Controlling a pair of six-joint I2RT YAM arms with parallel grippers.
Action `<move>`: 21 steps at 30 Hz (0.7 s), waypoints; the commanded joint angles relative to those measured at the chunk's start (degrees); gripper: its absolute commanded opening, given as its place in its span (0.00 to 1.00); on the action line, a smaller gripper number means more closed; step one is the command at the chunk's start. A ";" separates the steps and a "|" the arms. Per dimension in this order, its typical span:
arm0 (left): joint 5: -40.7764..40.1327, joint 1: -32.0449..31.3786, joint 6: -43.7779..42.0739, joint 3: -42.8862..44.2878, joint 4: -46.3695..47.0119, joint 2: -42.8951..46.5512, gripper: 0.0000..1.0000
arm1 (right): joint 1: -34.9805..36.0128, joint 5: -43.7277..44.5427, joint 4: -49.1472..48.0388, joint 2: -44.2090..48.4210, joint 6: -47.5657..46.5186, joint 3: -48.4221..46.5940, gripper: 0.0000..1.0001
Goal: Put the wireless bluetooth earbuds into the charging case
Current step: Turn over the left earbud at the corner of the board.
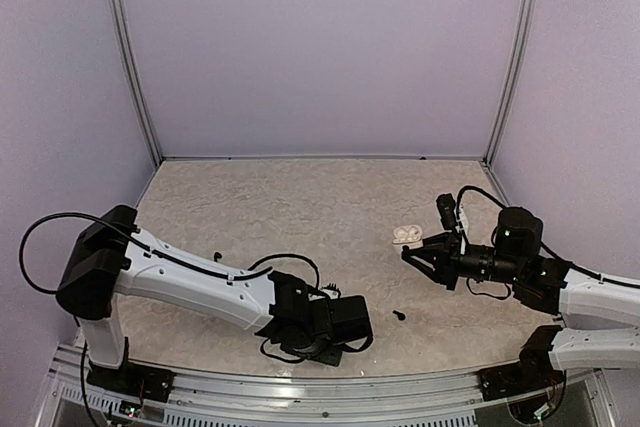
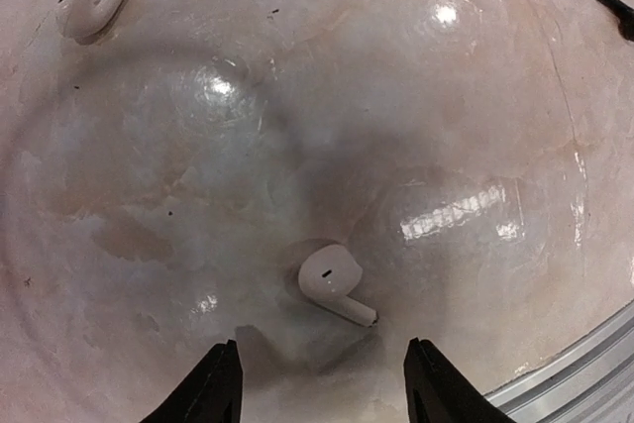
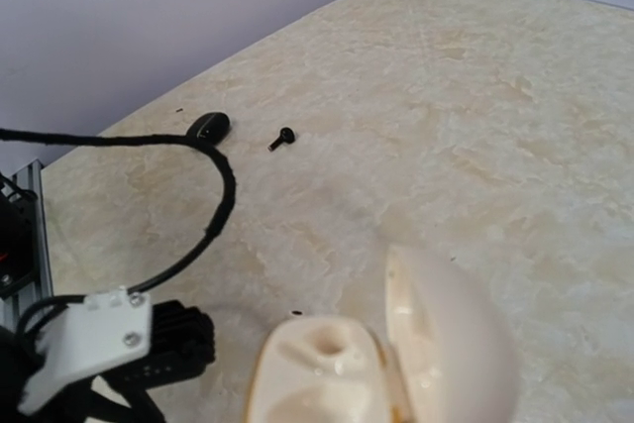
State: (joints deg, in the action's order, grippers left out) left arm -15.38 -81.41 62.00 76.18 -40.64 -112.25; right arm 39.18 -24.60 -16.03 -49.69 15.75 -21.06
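White earbud (image 2: 332, 280) loose on table (image 1: 300, 197); charging case (image 3: 317, 373) open, visible well empty.
The earbud lies left of the case and nearer the arms, just ahead of the spread fingertips of the left gripper (image 2: 322, 383), untouched. Second white earbud (image 2: 94, 2) lies farther off; black earbud (image 1: 400, 314) sits nearer the arms than the case. Right gripper (image 1: 410, 252) holds the case between its fingers, above the table. Case base is cut off in the right wrist view.
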 commanded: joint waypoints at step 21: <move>-6.00 4.05 -5.27 -4.55 -3.44 1.06 0.44 | -0.33 0.00 -0.67 0.92 0.26 0.14 0.00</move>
State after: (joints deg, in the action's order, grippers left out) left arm -20.16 -78.52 61.28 73.65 -43.16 -112.84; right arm 39.18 -24.60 -16.03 -49.47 15.97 -21.06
